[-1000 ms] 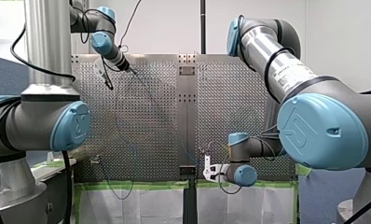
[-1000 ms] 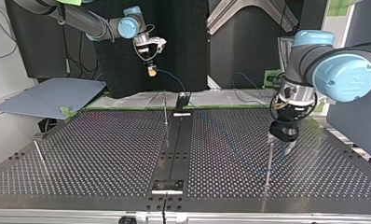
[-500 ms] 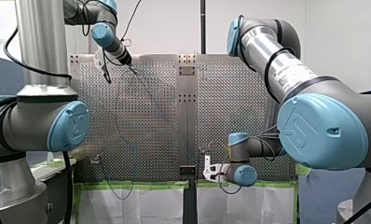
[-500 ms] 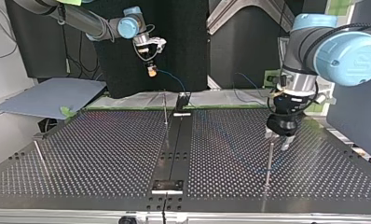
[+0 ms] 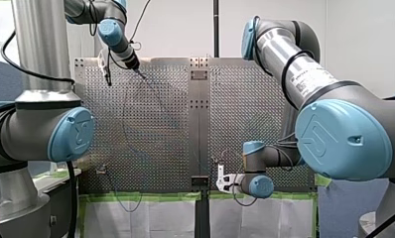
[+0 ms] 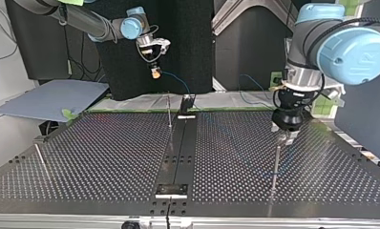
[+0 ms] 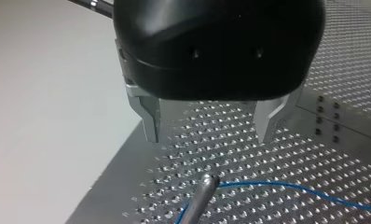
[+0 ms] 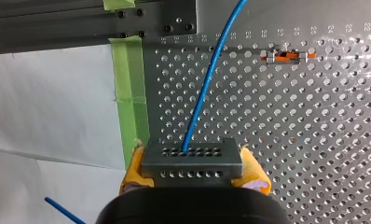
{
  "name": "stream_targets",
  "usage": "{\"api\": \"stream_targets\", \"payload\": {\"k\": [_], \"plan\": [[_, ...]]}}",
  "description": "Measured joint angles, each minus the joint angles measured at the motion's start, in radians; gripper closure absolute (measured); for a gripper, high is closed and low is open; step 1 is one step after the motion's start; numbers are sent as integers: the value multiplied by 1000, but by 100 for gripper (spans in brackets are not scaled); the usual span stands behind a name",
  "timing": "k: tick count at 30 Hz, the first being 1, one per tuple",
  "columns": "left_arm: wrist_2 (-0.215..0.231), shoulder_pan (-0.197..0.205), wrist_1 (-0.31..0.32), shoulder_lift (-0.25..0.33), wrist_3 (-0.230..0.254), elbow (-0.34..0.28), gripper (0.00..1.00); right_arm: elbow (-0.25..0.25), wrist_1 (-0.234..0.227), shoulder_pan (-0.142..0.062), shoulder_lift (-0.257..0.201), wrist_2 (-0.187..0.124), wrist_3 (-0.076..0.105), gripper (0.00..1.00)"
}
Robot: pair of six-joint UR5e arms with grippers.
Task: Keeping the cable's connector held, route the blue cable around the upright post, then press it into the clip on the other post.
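My right gripper [image 8: 193, 171] has yellow pads shut on a grey connector [image 8: 191, 156], held in the air above the table's edge [image 6: 154, 72]. The blue cable [image 8: 207, 79] leaves the connector and runs over the perforated table. It bends around a thin upright post [image 7: 200, 196]. My left gripper [image 7: 209, 137] hangs open just above that post's tip, its metal fingers [image 7: 148, 122] holding nothing. In the top view it is my left gripper [image 6: 286, 138] over the post [image 6: 275, 164] at the right. A second thin post [image 6: 169, 112] stands near the centre rail.
A dark centre rail [image 6: 181, 148] splits the perforated table. A thin rod [image 6: 40, 160] leans at the top view's left, and a blue-grey sheet [image 6: 49, 98] lies beyond it. Green tape [image 8: 130, 93] and white paper line the table's edge. A small orange piece [image 8: 286, 57] sits on the plate.
My left gripper has lifted up off the post, staying open. My right gripper and the connector have kept still.
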Motion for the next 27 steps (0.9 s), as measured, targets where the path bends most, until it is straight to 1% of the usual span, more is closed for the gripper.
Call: {"api": "stream_targets", "payload": {"k": [3, 7, 14, 19, 27], "plan": [[0, -3, -14, -18, 33, 10, 0, 0, -2, 0, 0, 0, 0, 100], [-17, -3, -27, -52, 74, 26, 0, 0, -4, 0, 0, 0, 1, 100], [-28, 6, -26, -66, 136, 71, 0, 0, -8, 0, 1, 0, 2, 100], [-25, 15, -20, -66, 150, 80, 0, 0, -10, 0, 1, 0, 2, 100], [-23, 22, -19, -67, 153, 85, 0, 0, -13, 0, 1, 0, 5, 100]]}}
